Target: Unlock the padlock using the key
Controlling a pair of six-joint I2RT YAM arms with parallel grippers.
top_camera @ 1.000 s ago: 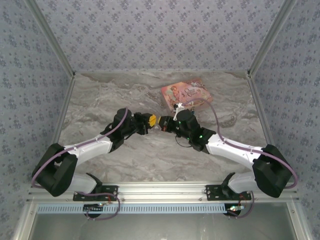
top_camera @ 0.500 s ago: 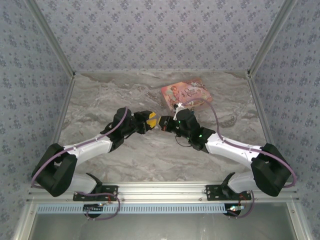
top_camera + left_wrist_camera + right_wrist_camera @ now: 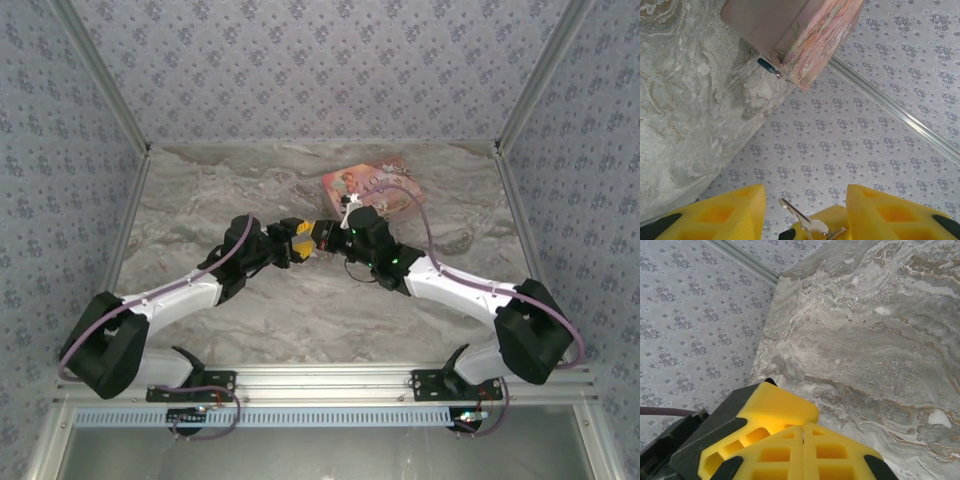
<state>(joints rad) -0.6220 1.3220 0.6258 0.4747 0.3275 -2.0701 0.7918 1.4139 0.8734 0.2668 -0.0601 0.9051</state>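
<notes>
The padlock (image 3: 767, 65) lies on the table (image 3: 685, 110) at a corner of the pink box (image 3: 790, 30). It is touching the box or just beside it; I cannot tell which. From my left wrist it is a tiny blue-green body with a bit of metal at the end nearest the box. It is too small here for me to find the keyhole.

I judge it hard and very light. On this smooth marbled top it would likely skid or spin under a push from a key, so it needs holding. The place to grip is across the flat faces of the body, which leaves the shackle and the keyhole end free. A loose pinch on something so small could squirt it out sideways.

The key (image 3: 799, 218) is well away from the lock, up where my two arms meet over the middle of the table. It is thin, stiff metal, probably slick, and best held by its head so the blade stays bare.

My right gripper (image 3: 803, 432) is pressed closed, yellow fingers flush together. Its own camera hides what it pinches, but from my left wrist the key juts from those tips. My left gripper (image 3: 805, 200) is spread wide, one finger on each side of the key and gripping nothing.
</notes>
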